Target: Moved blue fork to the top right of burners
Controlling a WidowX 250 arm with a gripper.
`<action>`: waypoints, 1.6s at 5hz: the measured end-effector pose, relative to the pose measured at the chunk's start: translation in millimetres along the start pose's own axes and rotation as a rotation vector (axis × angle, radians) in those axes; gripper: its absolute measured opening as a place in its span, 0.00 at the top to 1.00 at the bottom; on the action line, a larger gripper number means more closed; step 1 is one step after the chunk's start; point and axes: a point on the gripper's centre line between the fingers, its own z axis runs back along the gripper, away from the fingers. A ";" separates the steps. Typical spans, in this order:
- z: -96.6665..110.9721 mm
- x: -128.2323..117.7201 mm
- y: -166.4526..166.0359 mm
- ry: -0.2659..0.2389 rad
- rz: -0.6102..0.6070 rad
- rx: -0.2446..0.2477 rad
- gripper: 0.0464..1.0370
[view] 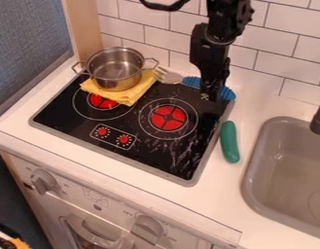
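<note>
Oven knob (149, 227) foremost; at the stovetop's (175, 176) back right, the black gripper (212, 96) crosses the blue fork's (191, 81) handle, opening and grip impossible to tell. Bench (243, 146) separates the green cucumber (229, 142) from the sink (248, 182).

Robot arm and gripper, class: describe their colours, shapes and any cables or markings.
The arm is black, with chunky, angular segments and a rounded joint. A black, cable-like strand curves out beside it. The gripper is also black, narrower towards its lower end. I can make out no clear markings.
</note>
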 end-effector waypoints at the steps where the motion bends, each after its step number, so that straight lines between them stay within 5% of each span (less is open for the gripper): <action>1: -19.0 3.2 -8.4 -0.006 -0.012 0.016 0.60; 2: -22.7 5.6 -7.2 -0.002 0.014 0.031 0.53; 3: -22.2 5.8 -1.9 0.000 0.026 0.067 0.22; 4: -23.6 3.7 -0.8 0.018 0.021 0.064 0.03; 6: -13.7 6.3 2.5 0.028 -0.004 0.059 0.04; 8: 22.2 8.3 -28.4 0.021 -0.061 -0.028 0.04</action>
